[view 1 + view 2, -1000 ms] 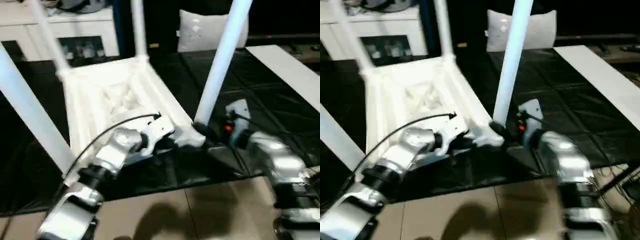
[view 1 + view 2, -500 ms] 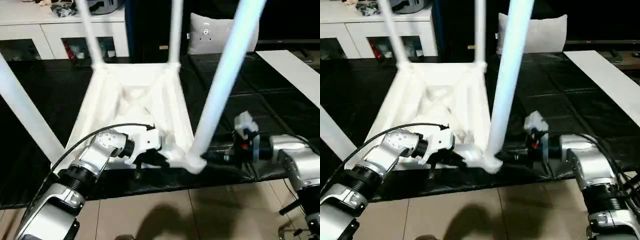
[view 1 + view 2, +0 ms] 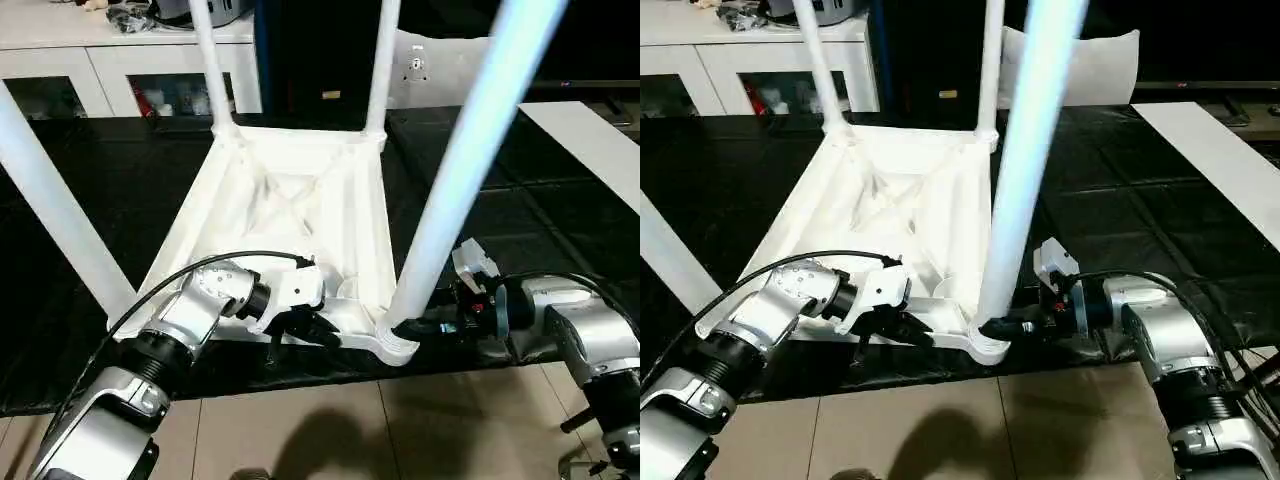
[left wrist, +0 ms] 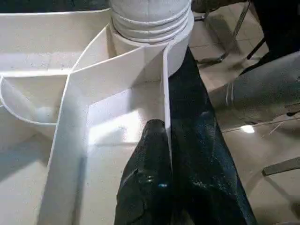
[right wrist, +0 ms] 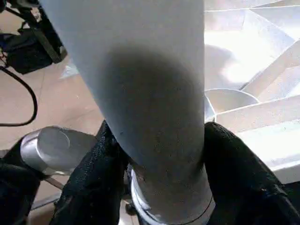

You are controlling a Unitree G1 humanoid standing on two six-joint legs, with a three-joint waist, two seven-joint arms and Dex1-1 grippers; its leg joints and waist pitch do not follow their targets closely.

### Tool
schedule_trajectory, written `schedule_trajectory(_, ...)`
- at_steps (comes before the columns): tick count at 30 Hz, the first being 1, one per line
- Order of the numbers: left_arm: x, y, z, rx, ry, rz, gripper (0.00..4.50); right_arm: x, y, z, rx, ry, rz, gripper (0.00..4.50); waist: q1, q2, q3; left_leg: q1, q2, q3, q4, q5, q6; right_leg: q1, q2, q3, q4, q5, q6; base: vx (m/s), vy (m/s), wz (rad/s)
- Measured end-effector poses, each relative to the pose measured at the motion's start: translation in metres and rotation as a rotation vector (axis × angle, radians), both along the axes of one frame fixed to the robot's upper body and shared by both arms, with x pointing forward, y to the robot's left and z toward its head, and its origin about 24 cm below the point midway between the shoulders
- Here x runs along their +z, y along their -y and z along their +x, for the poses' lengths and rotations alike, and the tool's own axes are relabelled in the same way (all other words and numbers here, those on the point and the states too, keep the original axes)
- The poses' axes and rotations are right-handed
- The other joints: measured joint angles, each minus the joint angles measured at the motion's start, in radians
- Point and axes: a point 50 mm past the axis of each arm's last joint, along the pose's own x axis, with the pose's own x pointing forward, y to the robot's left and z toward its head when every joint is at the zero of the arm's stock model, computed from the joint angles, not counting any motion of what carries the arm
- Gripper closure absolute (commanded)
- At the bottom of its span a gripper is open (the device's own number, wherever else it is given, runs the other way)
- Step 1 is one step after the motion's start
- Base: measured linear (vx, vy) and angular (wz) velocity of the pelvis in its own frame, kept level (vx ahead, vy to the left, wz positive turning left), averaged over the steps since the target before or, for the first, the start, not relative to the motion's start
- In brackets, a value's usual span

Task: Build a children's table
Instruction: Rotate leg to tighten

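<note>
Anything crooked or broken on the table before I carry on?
Nothing stands out. The table top lies upside down with all four legs standing in its corner sockets; the near right leg leans a little, as the others do. No cracks show.

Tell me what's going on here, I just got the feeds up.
The children's table lies upside down on the black mat, all four legs standing in their corner sockets. The left end effector is pinched shut on the near edge wall of the top. The right end effector has its fingers on either side of the base of the near right leg, right at the socket.
</note>
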Motion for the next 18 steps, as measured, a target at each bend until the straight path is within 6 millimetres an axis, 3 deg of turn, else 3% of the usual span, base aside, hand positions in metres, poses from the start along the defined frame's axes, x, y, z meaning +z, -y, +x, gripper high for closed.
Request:
schedule_trajectory(5, -0.002, 0.004, 0.003, 0.083, -0.052, -0.011, 4.50, -0.002, -0.001, -0.005, -0.112, -0.019, 0.019, 2.45, 0.000, 0.000, 0.000, 0.002, 0.000, 0.000, 0.000, 0.000, 0.000, 0.001, 0.000, 0.000, 0.000, 0.000, 0.000, 0.000, 0.000, 0.00)
schedule_trajectory(8, -0.003, 0.009, 0.007, 0.188, -0.058, -0.025, 4.50, -0.004, -0.003, 0.000, -0.251, -0.018, 0.021, 2.45, -0.013, 0.000, 0.000, 0.002, 0.000, 0.001, 0.003, 0.001, 0.000, 0.002, 0.000, 0.000, 0.000, 0.000, 0.000, 0.000, 0.000, 0.00)
schedule_trajectory(9, -0.004, 0.011, 0.009, 0.229, -0.060, -0.029, 4.50, -0.005, -0.005, 0.002, -0.310, -0.015, 0.022, 2.45, -0.024, 0.000, 0.000, 0.003, 0.000, 0.001, 0.003, 0.001, 0.000, 0.003, 0.000, 0.000, 0.000, 0.000, 0.000, 0.000, 0.000, 0.00)
schedule_trajectory(12, -0.004, 0.021, 0.021, 0.455, -0.033, -0.031, 4.50, -0.007, -0.026, 0.028, -0.635, 0.010, 0.005, 2.46, -0.084, 0.001, 0.000, 0.001, 0.003, 0.001, 0.006, 0.002, -0.001, 0.004, 0.000, -0.008, -0.006, 0.000, 0.001, 0.000, 0.000, 0.00)
schedule_trajectory(14, -0.005, 0.035, 0.023, 0.551, -0.023, -0.050, 4.50, -0.006, -0.034, 0.042, -0.782, 0.053, -0.048, 2.46, -0.117, 0.004, -0.001, 0.000, 0.005, -0.005, 0.007, 0.002, -0.001, 0.008, -0.001, -0.028, -0.022, 0.001, 0.001, 0.000, 0.000, 0.00)
schedule_trajectory(16, -0.006, 0.042, 0.025, 0.621, -0.023, -0.059, 4.50, -0.008, -0.043, 0.050, -0.905, 0.042, -0.044, 2.46, -0.137, 0.006, -0.001, 0.000, 0.012, -0.011, 0.003, 0.001, -0.001, 0.017, 0.000, -0.041, -0.036, 0.001, 0.002, 0.000, 0.000, 0.00)
schedule_trajectory(18, -0.007, 0.045, 0.025, 0.658, -0.022, -0.061, 4.50, -0.008, -0.045, 0.053, -0.970, 0.041, -0.045, 2.46, -0.145, 0.007, -0.001, 0.003, 0.012, -0.012, 0.003, 0.000, -0.001, 0.020, 0.000, -0.042, -0.037, 0.001, 0.002, 0.000, 0.000, 0.00)
